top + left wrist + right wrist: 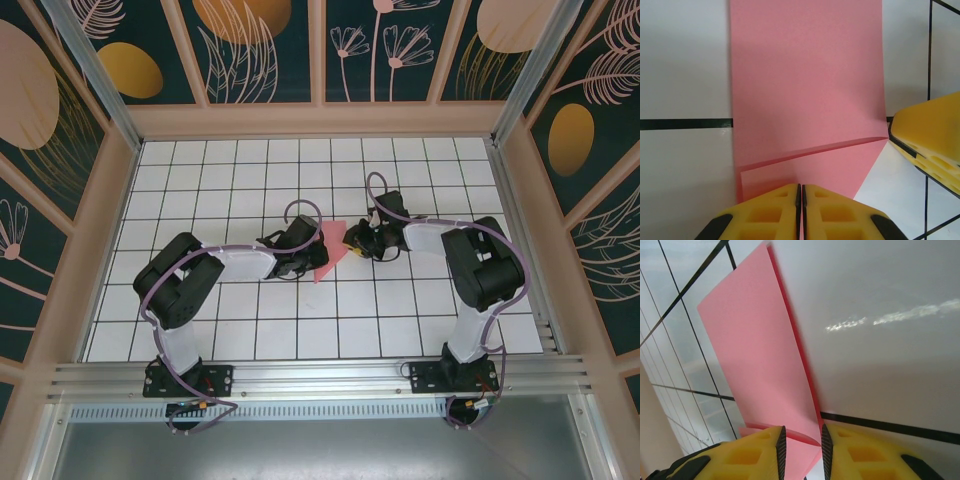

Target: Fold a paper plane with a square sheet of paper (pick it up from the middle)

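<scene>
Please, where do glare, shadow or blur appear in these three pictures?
Right wrist view: a bright glare streak on the white table, and the near yellow fingers look soft. Left wrist view: a soft shadow darkens the pink paper near its left edge. Top external view: even light, all sharp.

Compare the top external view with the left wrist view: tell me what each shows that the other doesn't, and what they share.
Top external alone: both arms whole, their bases bolted at the near edge of the gridded table, and the patterned walls around it.

Left wrist alone: the left hand, its fingers shut together on the near edge of the pink paper, and a fold line across the paper just ahead of them.

Both: the paper on the white grid, with the right hand at its side.
</scene>
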Robot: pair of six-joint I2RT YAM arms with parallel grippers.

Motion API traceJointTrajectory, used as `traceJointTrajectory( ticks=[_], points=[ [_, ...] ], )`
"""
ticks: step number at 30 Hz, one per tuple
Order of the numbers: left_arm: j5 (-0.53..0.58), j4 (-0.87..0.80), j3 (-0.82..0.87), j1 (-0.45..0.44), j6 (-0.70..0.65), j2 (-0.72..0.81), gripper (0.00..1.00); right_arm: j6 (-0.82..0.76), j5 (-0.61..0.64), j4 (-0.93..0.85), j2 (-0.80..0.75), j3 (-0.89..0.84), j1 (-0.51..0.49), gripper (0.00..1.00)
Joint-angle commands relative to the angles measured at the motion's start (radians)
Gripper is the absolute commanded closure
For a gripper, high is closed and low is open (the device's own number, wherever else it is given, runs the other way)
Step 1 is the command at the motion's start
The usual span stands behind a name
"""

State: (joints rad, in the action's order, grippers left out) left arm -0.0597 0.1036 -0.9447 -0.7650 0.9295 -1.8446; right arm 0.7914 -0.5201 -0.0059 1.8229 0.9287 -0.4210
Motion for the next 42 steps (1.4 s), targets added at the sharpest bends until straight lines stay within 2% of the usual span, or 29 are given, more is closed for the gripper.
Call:
traceJointTrajectory(
  ticks=[1,10,20,25,29,35,37,39,42],
  points=[
    [-0.006,-0.004,0.007,0.004,0.015,-0.005,0.87,-0.004,-0.039,0.014,0.006,0.013,-0.006,0.71],
    [0.014,-0.013,0.015,0.003,0.006,0.012,0.86,0.029,-0.118,0.090,0.006,-0.018,-0.007,0.73],
    [0.042,-0.030,0.023,0.003,-0.007,0.049,0.84,0.030,-0.152,0.127,0.036,-0.036,-0.028,0.75],
    [0.071,-0.042,0.045,0.003,-0.028,0.102,0.79,0.037,-0.111,0.130,0.041,-0.020,-0.027,0.94],
    [0.096,-0.043,0.073,0.003,-0.069,0.186,0.70,0.061,-0.051,0.119,-0.022,-0.026,-0.029,1.00],
    [0.123,0.005,0.129,0.003,-0.177,0.309,0.47,0.134,0.098,0.022,-0.157,-0.039,-0.057,1.00],
    [0.112,0.042,0.154,0.003,-0.238,0.345,0.46,0.181,0.145,0.001,-0.191,-0.044,-0.077,1.00],
    [0.106,0.086,0.184,0.004,-0.292,0.378,0.39,0.238,0.201,-0.025,-0.216,-0.044,-0.104,1.00],
    [0.079,0.168,0.227,0.003,-0.391,0.400,0.36,0.316,0.253,-0.025,-0.233,-0.053,-0.134,1.00]
  ],
)
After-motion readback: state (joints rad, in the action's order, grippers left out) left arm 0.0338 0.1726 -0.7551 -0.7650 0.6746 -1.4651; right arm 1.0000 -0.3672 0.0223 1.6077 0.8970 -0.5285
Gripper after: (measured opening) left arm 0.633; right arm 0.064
